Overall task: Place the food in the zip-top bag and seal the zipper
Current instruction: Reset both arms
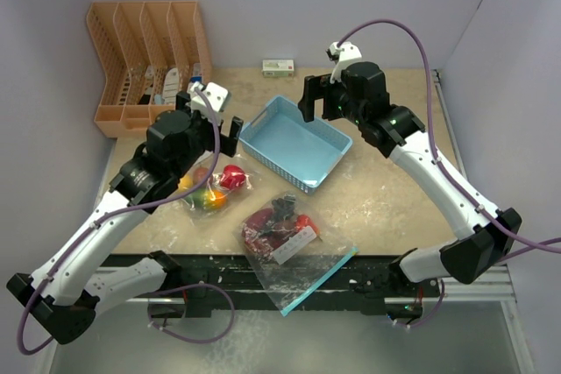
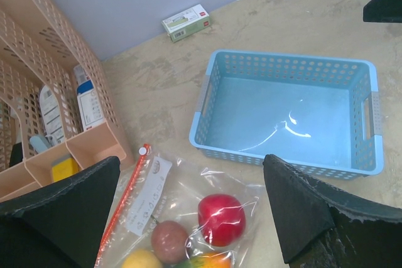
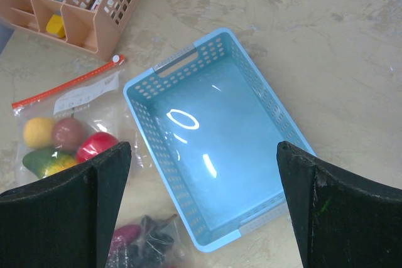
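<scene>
A clear zip-top bag with a red zipper [image 1: 209, 188] lies left of centre and holds a red pepper [image 2: 221, 219], a maroon ball [image 2: 168, 241], a yellow lemon [image 2: 141, 260] and a green-orange mango [image 3: 44, 161]. A second clear bag with a teal zipper [image 1: 289, 238] lies at the front and holds dark purple grapes [image 3: 154, 236] and a maroon sweet potato [image 3: 125, 236]. My left gripper [image 2: 188, 218] is open and empty above the first bag. My right gripper [image 3: 204, 211] is open and empty above the blue basket [image 3: 141, 123].
The blue basket [image 1: 263, 120] sits mid-table with nothing in it. An orange slotted rack [image 1: 105, 50] with white bottles and a yellow piece stands back left. A small green-white box [image 1: 278, 67] lies at the back wall.
</scene>
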